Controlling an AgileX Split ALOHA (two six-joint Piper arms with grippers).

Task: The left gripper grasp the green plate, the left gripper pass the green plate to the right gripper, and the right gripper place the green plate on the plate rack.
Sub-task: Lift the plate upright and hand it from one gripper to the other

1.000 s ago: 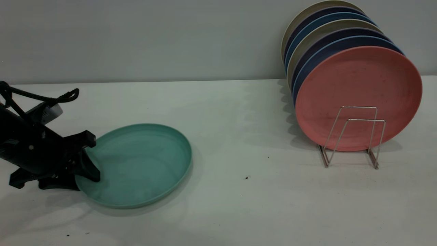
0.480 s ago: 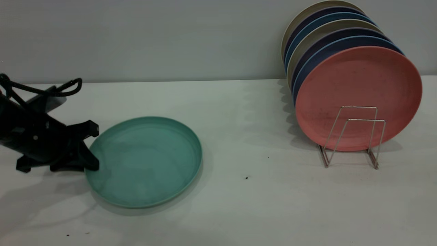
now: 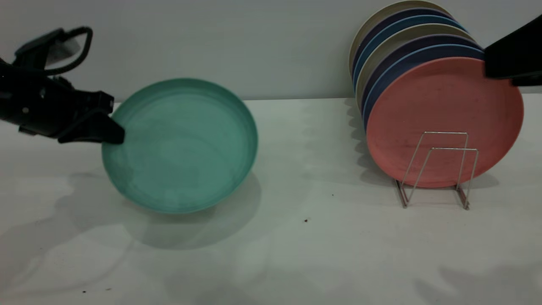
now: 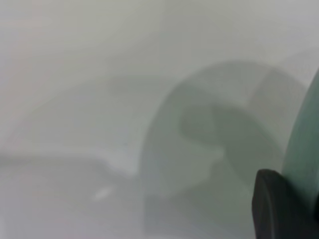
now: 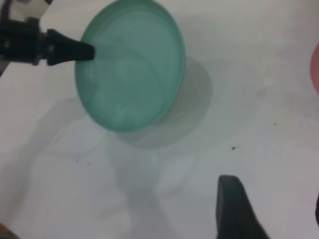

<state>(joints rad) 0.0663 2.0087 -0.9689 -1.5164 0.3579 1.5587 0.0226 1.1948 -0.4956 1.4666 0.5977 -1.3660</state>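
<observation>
We see even, soft light; the green plate (image 3: pixel 180 144) casts a diffuse shadow on the counter (image 3: pixel 296 245); the left wrist view is blurred.

The green plate (image 5: pixel 130 64) hangs up in the air, tipped so its hollow side shows. It is not touching the white table (image 5: pixel 249 74) — its gray shadow lies on the table below it. The left gripper (image 5: pixel 87 52) holds the plate by its rim, with one pointed black finger lying over the edge and onto the inside. The rest of that gripper is black and blocky. Well apart from the plate, one dark pointed finger (image 5: pixel 233 209) of the right gripper sticks into the picture. It holds nothing — only bare table lies around it. A small bit of pink plate (image 5: pixel 315 62) peeks in at the edge. A few tiny dark specks dot the table.
</observation>
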